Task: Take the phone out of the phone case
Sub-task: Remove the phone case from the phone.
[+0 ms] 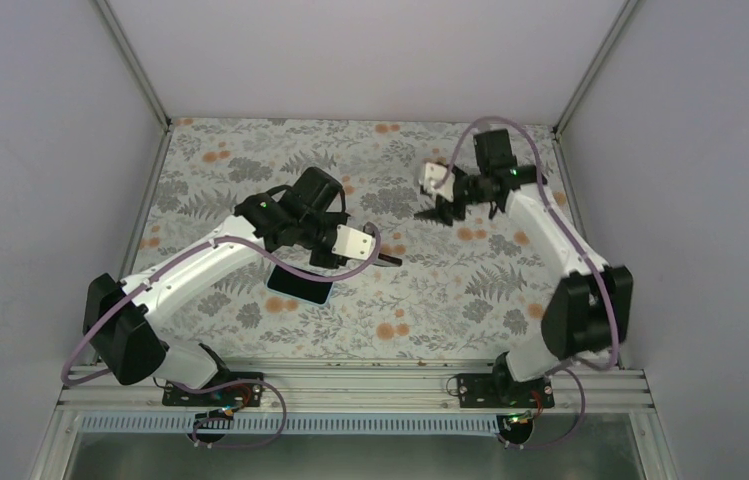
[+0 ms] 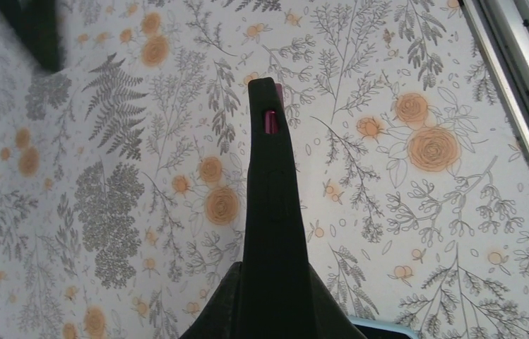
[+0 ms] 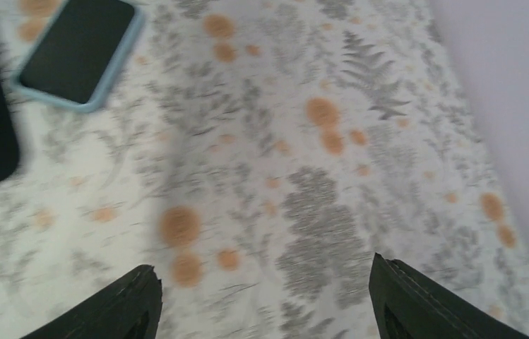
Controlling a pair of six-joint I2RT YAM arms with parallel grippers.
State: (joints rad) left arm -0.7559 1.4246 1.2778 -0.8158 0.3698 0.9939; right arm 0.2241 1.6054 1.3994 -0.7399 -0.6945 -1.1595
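The phone [image 1: 299, 284], black-screened in a light blue case, lies flat on the floral cloth, partly under my left arm. It shows in the right wrist view [image 3: 78, 51] at the upper left, and a corner of it shows in the left wrist view [image 2: 388, 329]. My left gripper [image 1: 391, 262] is shut on a long, thin black object, hovering to the right of the phone; its fingers [image 2: 272, 176] are pressed against the object. My right gripper [image 1: 434, 213] is open and empty, above the cloth at the back right, well away from the phone, with its fingers [image 3: 127, 304] set wide.
The floral cloth [image 1: 430, 300] covers the table. Grey walls stand on the left, back and right. A metal rail [image 1: 350, 385] runs along the near edge, also seen in the left wrist view [image 2: 522, 85].
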